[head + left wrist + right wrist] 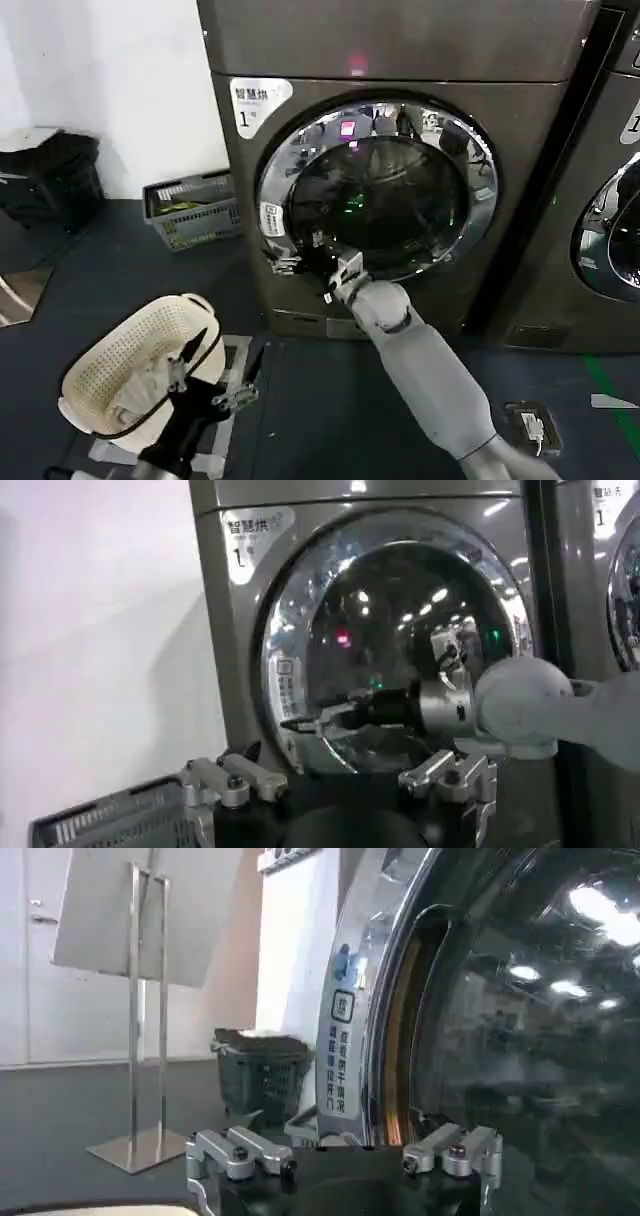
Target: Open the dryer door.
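dark floor [120,260], grey basket [192,208], dryer [400,60]

White wall [110,70], dark floor [120,260], grey basket [195,208].

The right gripper [296,258] sits against the lower left rim of the dryer door [380,190], and its fingertips merge with the dark glass and chrome there, but they are open and do not grip the edge. In the left wrist view the right arm covers part of the door's lower right rim. The right wrist view cuts off most of the door, leaving just a slice of chrome ring and glass; the label [342,1053] on the ring is large enough to read. The neighbouring machine [610,230] is cut by the head view's right edge.
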Robot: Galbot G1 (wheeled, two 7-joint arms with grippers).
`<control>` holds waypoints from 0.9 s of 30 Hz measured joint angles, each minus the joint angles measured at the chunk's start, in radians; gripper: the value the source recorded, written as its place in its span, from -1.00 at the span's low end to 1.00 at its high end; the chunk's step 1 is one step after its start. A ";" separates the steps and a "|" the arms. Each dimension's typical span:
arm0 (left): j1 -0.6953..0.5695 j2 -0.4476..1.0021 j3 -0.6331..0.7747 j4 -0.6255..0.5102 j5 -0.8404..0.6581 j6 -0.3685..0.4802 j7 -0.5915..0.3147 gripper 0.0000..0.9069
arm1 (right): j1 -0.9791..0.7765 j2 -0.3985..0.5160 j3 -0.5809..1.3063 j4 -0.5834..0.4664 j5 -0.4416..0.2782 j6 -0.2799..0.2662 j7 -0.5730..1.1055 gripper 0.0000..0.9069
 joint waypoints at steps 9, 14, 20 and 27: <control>0.004 -0.003 0.003 -0.007 0.000 0.001 0.000 1.00 | 0.011 0.001 -0.008 -0.005 0.011 -0.006 -0.020 1.00; 0.006 -0.004 0.002 -0.005 0.000 0.004 0.000 1.00 | 0.018 0.000 -0.013 -0.002 0.034 -0.020 -0.041 1.00; 0.003 -0.004 0.002 -0.005 0.004 0.011 0.002 1.00 | 0.020 -0.011 -0.024 0.011 0.073 -0.039 -0.052 1.00; 0.002 -0.003 -0.002 -0.002 0.002 0.022 0.000 1.00 | 0.006 -0.018 -0.025 0.049 0.087 -0.056 -0.062 1.00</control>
